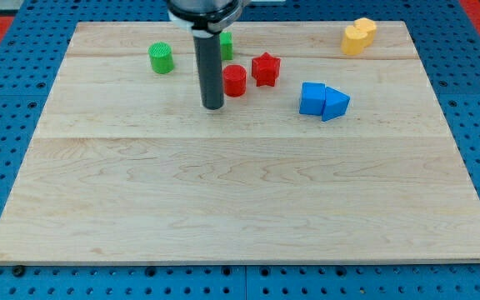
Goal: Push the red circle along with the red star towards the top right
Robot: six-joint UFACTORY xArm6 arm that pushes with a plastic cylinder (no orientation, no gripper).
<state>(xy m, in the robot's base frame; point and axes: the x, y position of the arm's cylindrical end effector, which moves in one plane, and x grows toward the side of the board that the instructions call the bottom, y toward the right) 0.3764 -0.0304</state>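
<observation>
The red circle (235,80) stands on the wooden board (240,192) near the view's top, with the red star (266,69) just to its right, close to touching. My tip (213,106) rests on the board just left of and slightly below the red circle, a small gap apart. The rod rises straight up from it to the view's top edge.
A green circle (162,58) sits at the top left. Another green block (226,44) is partly hidden behind the rod. Two blue blocks (323,100) touch each other right of the star. Two yellow blocks (359,36) sit at the top right.
</observation>
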